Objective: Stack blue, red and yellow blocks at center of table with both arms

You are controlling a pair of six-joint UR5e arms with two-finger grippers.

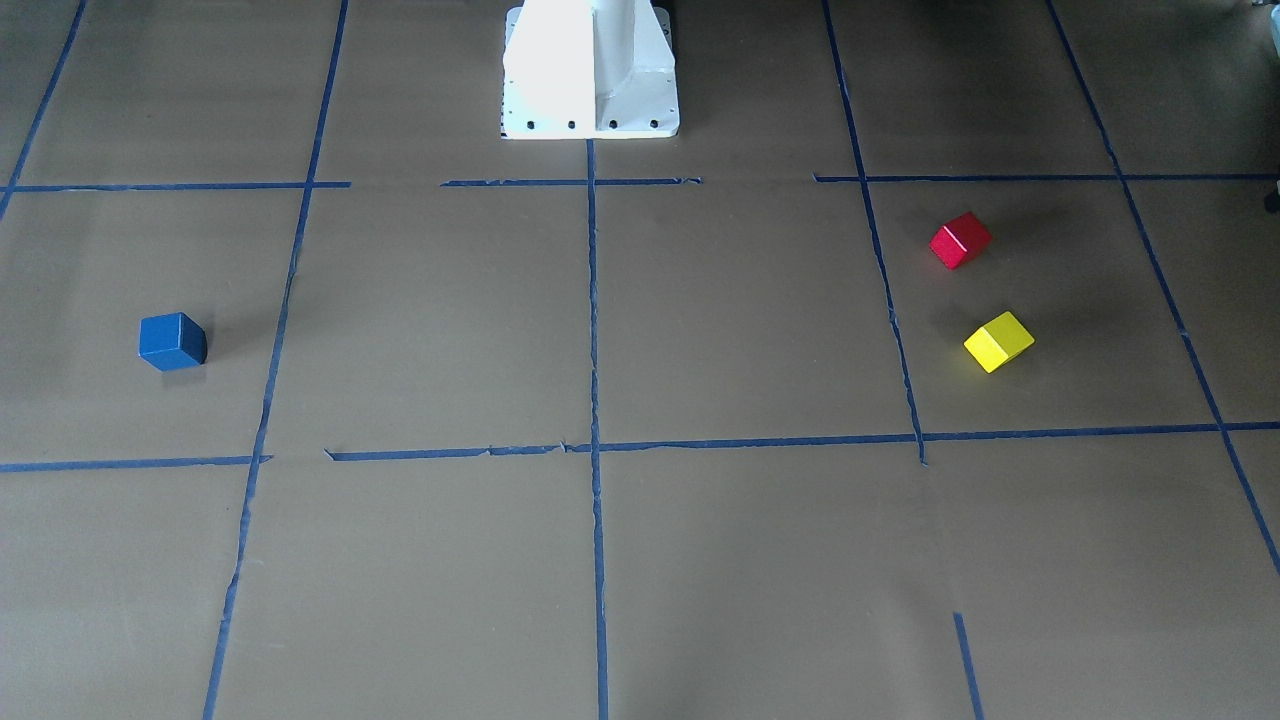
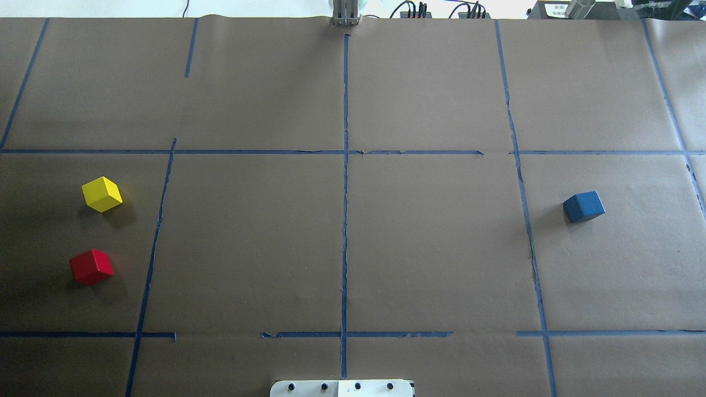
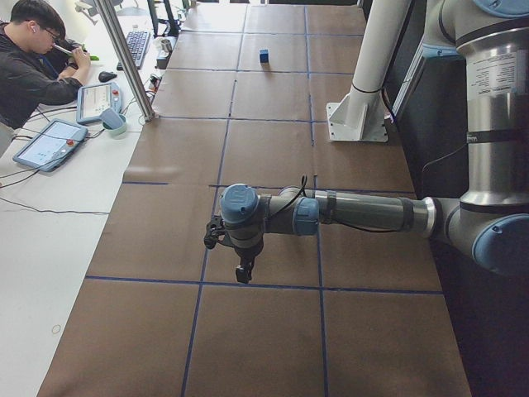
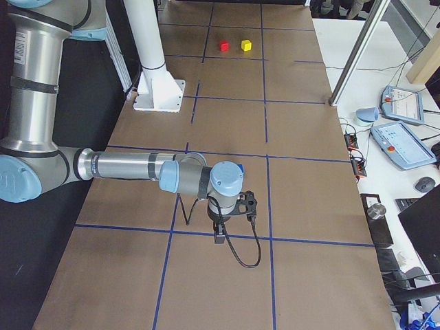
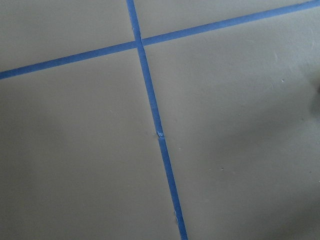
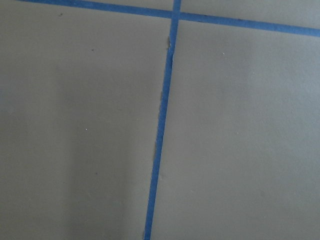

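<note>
The blue block (image 1: pixel 172 341) (image 2: pixel 583 207) (image 3: pixel 264 55) rests on the table (image 2: pixel 441 248) on my right side. On my left side the red block (image 1: pixel 960 240) (image 2: pixel 91 267) (image 4: pixel 224 46) lies close to the yellow block (image 1: pixel 998 341) (image 2: pixel 102 194) (image 4: pixel 246 45), with the yellow one farther from my base. All three stand apart. My left gripper (image 3: pixel 243 273) and right gripper (image 4: pixel 219 234) appear only in the side views, hanging over bare paper a short way from the blocks. I cannot tell whether either is open or shut. Both wrist views hold only paper and tape lines.
The white pedestal (image 1: pixel 590 70) (image 2: pixel 342 389) (image 4: pixel 158 89) stands at the table's robot-side edge. Beside the table's far side, a person (image 3: pixel 33 66) sits at a desk with tablets (image 4: pixel 399 137). Metal poles (image 3: pixel 124 58) rise at that edge.
</note>
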